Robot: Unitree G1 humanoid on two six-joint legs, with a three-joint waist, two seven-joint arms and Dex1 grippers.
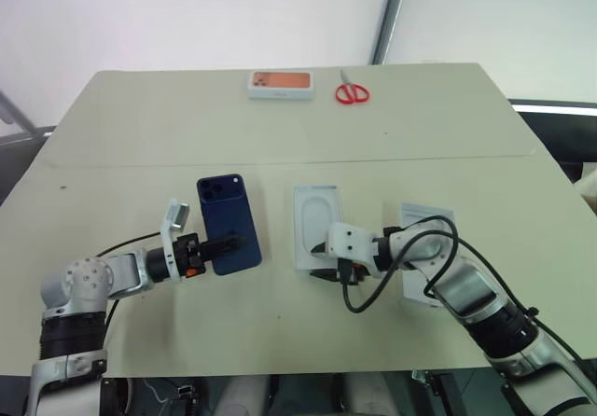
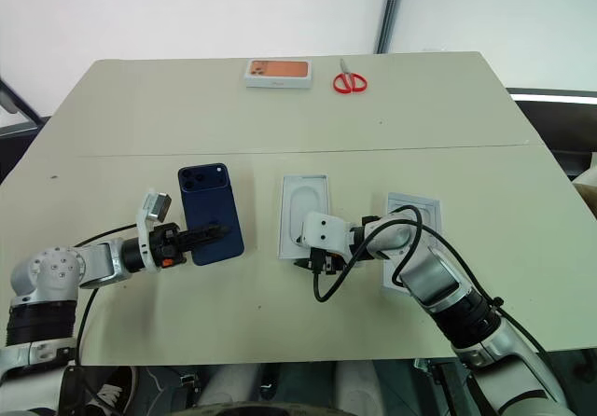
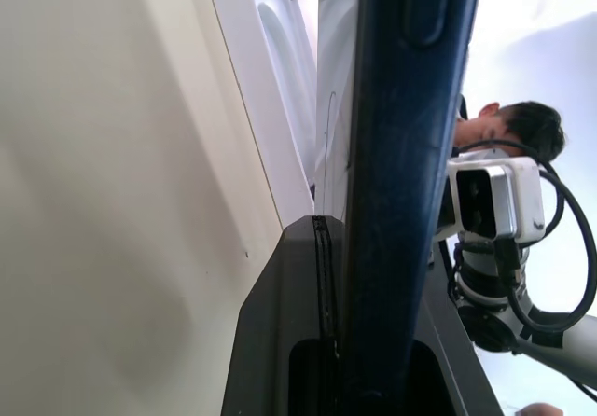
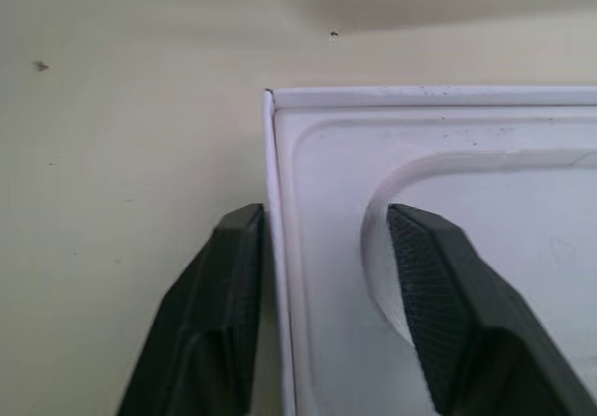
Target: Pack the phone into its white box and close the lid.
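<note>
The left gripper (image 1: 244, 242) clamps the slim navy-blue smartphone (image 1: 229, 222), camera cluster upward, above the beige tabletop (image 1: 140, 127). The right gripper (image 4: 322, 248), jaws part-closed, straddles the thin wall of a shallow white tray with moulded rounded recess (image 1: 317, 222), apparently the box base lying inside-up. Probable step: gripping it; next comes a firm pinch. Open tabletop lies beyond both grippers.

left claw (image 1: 244, 242) grips phone (image 1: 227, 222) | right claw (image 1: 324, 260) at box base edge | scissors (image 1: 352, 91) far side
</note>
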